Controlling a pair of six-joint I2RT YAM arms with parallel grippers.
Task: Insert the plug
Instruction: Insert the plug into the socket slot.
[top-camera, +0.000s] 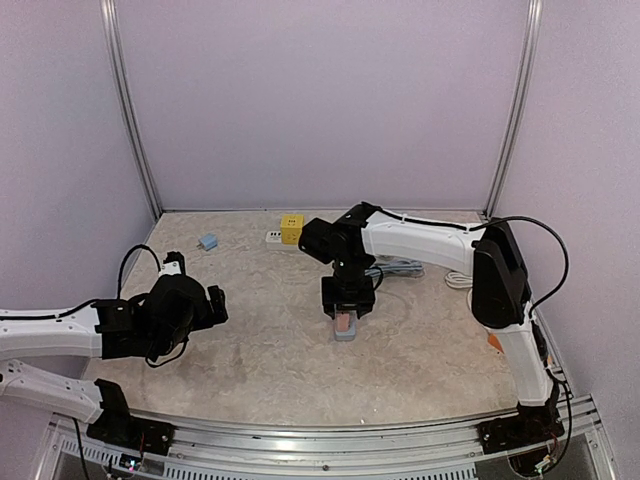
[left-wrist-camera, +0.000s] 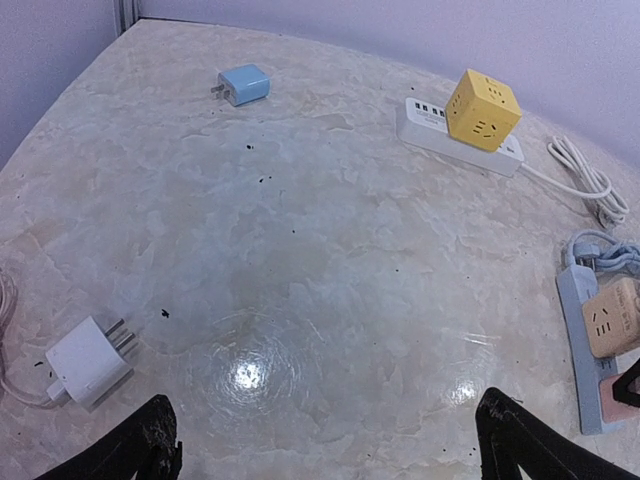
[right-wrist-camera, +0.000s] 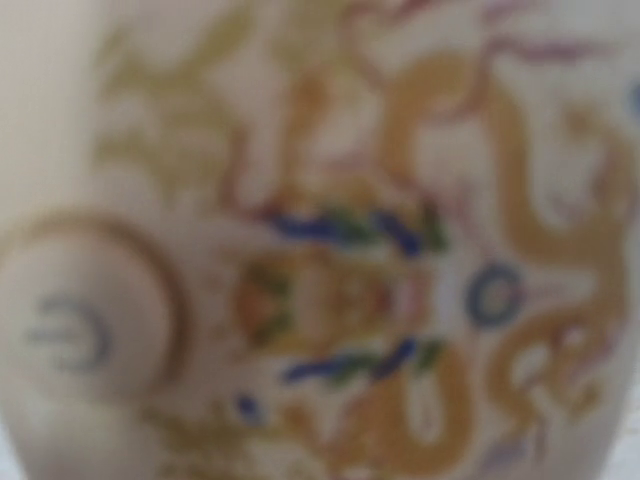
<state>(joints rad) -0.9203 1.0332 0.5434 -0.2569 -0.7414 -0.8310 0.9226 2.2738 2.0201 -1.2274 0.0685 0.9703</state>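
Filling the camera of the right end effector (top-camera: 345, 320), a blurred gold-patterned surface (right-wrist-camera: 330, 290).

the right wrist view is pure blur, a tan patterned surface (right-wrist-camera: 320, 260) filling it. from above, the right gripper (top-camera: 346, 318) hides most of the blue power strip (left-wrist-camera: 578, 345); its jaw gap is unreadable.
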